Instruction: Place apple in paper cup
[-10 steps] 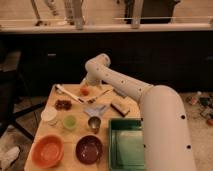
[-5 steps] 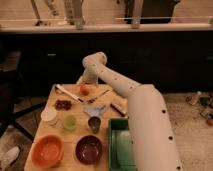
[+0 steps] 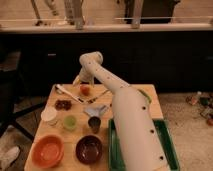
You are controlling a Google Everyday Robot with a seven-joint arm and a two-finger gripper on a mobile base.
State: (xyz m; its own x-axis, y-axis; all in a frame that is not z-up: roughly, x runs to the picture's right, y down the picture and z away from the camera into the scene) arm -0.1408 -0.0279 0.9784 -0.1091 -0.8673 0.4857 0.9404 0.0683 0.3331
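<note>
The apple point(image 3: 85, 90), small and orange-red, lies on the wooden table point(image 3: 60, 135) near its far edge. My gripper point(image 3: 83, 80) hangs from the white arm point(image 3: 125, 115) just above and behind the apple, very close to it. The paper cup point(image 3: 49, 116), short and white, stands upright at the table's left side, well in front and to the left of the apple. The apple is not in the cup.
A dark berry cluster point(image 3: 63, 104) and a white spoon point(image 3: 67, 93) lie near the apple. A green cup point(image 3: 70, 122) and a metal cup point(image 3: 94, 124) stand beside the paper cup. An orange bowl point(image 3: 47, 150), a dark bowl point(image 3: 90, 148) and a green tray point(image 3: 167, 150) sit in front.
The arm's big near link has swung left and closer, covering more of the green tray. The gripper stays over the apple, which has not moved.
</note>
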